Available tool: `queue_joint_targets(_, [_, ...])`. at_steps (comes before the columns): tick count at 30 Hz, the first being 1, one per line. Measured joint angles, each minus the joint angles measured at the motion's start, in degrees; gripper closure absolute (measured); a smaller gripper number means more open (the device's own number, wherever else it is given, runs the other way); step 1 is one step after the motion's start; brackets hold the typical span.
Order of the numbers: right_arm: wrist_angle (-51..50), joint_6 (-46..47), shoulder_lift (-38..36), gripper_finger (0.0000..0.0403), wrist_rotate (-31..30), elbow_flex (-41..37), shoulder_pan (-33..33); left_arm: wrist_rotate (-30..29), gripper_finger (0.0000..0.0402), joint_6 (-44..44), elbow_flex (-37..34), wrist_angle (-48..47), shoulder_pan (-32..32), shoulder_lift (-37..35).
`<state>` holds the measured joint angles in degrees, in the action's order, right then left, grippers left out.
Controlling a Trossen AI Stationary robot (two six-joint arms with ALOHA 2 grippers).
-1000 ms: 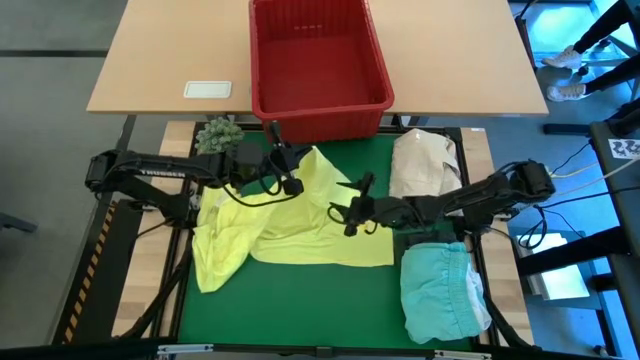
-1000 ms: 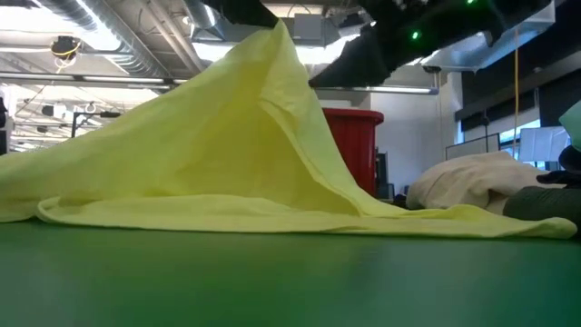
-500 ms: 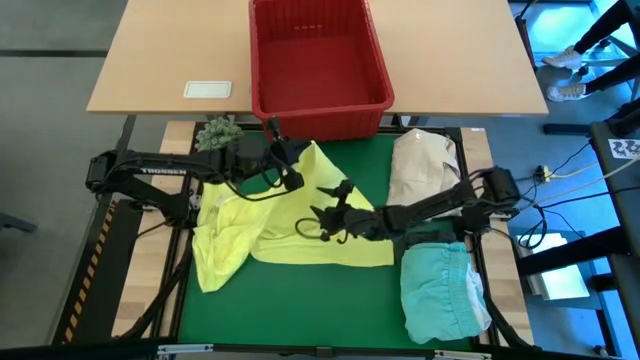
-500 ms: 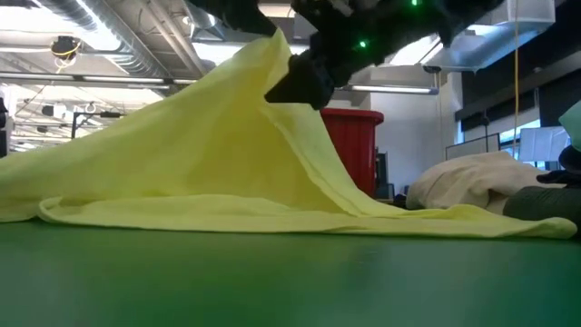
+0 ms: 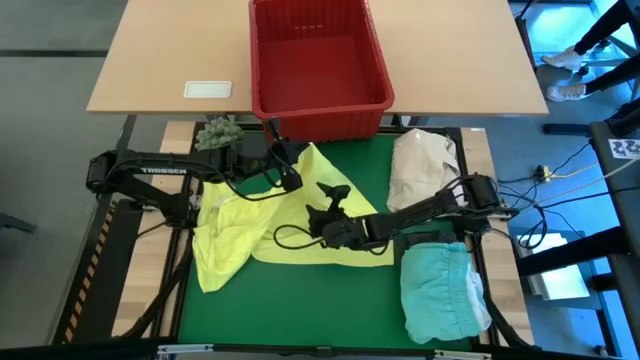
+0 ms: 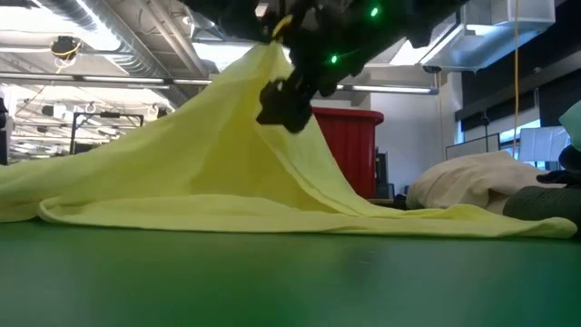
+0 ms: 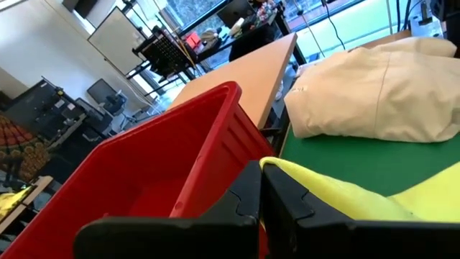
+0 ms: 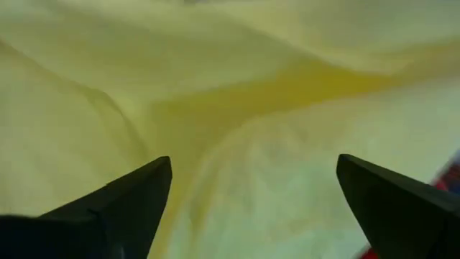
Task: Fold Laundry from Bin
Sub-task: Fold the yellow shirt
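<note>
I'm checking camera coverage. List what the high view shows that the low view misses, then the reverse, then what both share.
Only the high view: most of the light turquoise-blue garment, the small green spiky ball, the white card on the wooden table, and the inside of the red bin, where no clothes show.
Only the low view: the ceiling and room behind the table, and how high the yellow garment peaks.
Both: the yellow garment pinched up by the shut left gripper, the open right gripper at it, the cream-white bundle, the green mat.

Bin (image 5: 320, 60) behind mat, shirt (image 5: 290, 215) left, folded garment (image 5: 440, 290) front-right
</note>
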<state>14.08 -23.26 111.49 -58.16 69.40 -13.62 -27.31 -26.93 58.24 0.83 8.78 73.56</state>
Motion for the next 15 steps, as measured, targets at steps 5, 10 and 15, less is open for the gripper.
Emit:
queue_joint_targets(5, [-0.13, 0.24, 3.07, 0.0023, -0.25, 0.47, 1.85, 0.33, 0.0401, 0.20, 0.00, 0.10, -0.01, 0.00])
queue_joint_targets(10, [-0.22, 0.90, 6.12, 0.0017, -5.84, 0.47, 3.19, 0.44, 0.0401, 1.10, 0.00, 0.10, -0.02, 0.00])
queue_joint_targets(15, [-0.19, 3.47, 7.33, 0.0024, -15.41, 0.47, 5.22, 1.44, 0.0401, 1.48, 0.00, 0.10, -0.04, 0.00])
